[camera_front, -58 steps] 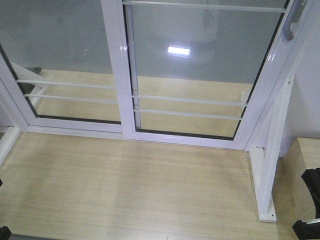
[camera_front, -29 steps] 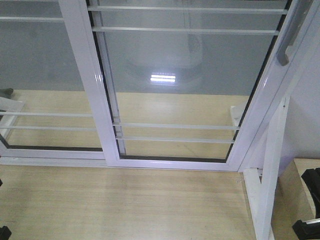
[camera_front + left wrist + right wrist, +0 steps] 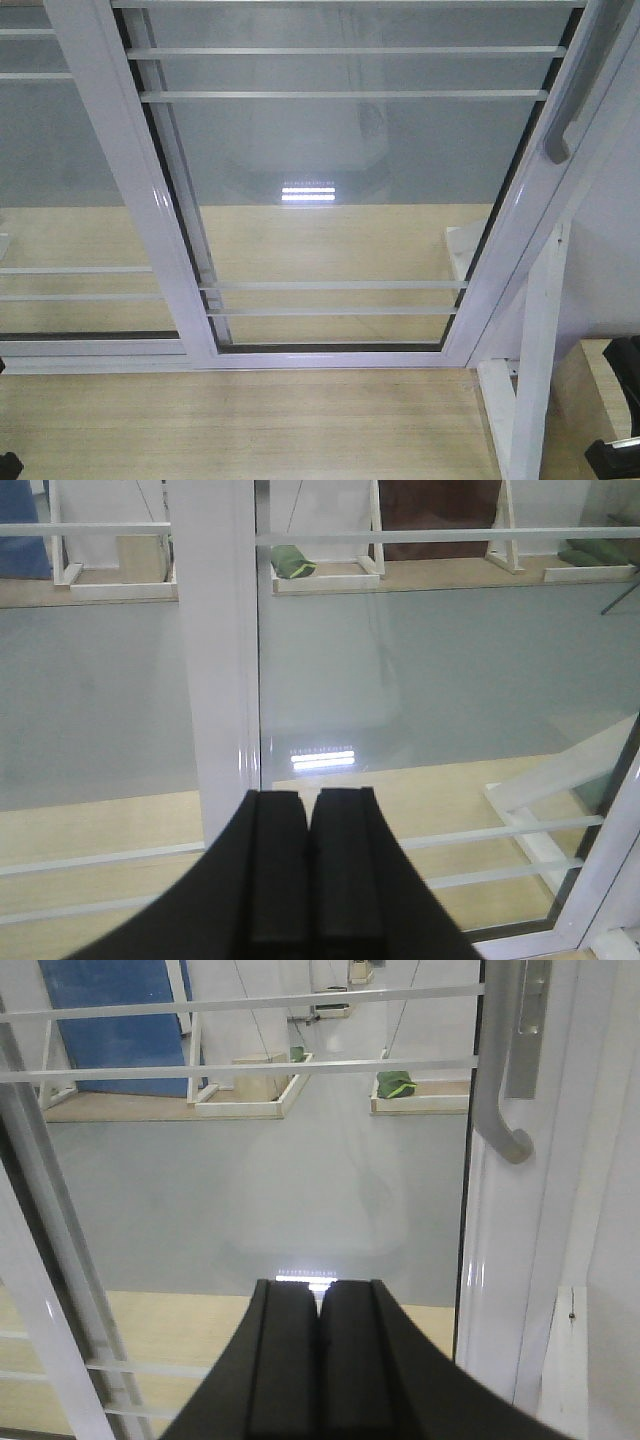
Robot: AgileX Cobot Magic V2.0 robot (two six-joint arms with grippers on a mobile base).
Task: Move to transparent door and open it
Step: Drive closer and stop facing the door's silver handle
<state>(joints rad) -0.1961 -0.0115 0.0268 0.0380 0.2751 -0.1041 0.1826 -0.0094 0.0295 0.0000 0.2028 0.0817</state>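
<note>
Glass door [image 3: 330, 200] fills most of the front view: clear pane in a glossy white frame, shut, with its bottom rail meeting the pale wood floor [image 3: 250, 430]. Thin white bars [image 3: 340, 50] cross the glass, three high up and two low down. A strip-light reflection [image 3: 308, 192] sits mid-pane. The grey curved handle [image 3: 563, 115] is on the door's right stile, at the upper right of the front view. In the right wrist view it [image 3: 497, 1080] hangs just up and right of the gripper, beside a grey lock plate [image 3: 528, 1025], apart from the fingers. Right gripper [image 3: 319, 1290]: black fingers pressed together, holding nothing, pointing at the glass left of the handle. Left gripper [image 3: 308, 805]: fingers likewise closed flat against each other, empty, aimed at the foot of the white upright [image 3: 215, 660] between panes. A second glazed panel [image 3: 60, 200] stands to the left and shows no handle here. A slanted white post [image 3: 535, 380] stands at the right, outside the door frame. Through the glass: grey floor, green cushions [image 3: 395, 1085], a blue board [image 3: 120, 1020].
</note>
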